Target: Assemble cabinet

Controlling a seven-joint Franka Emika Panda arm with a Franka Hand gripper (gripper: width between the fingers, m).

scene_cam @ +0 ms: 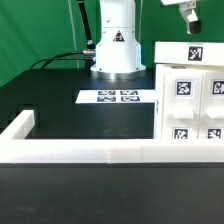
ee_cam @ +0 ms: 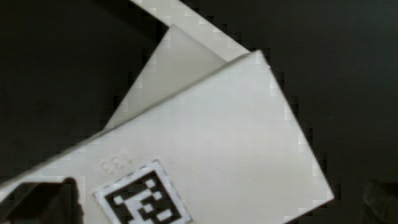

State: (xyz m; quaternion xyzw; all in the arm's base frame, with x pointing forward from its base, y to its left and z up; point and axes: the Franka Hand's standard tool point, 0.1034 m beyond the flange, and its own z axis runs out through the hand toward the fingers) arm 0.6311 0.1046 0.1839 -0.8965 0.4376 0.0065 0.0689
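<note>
While ext view shows cabinet (scene_cam: 190, 95) partly, wrist shows one tag (ee_cam: 143, 200).

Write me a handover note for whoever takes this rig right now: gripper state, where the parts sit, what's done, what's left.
Gripper: above the cabinet at the exterior view's top right edge; fingers mostly cropped, but open.
Cabinet: stands on the black table at the exterior view's right, tagged white panels facing the camera, behind the border rail.
Marker board: flat in front of the arm's base.
Done: a boxy unit stands.
Left: cannot tell; the cabinet is partly out of frame.
</note>
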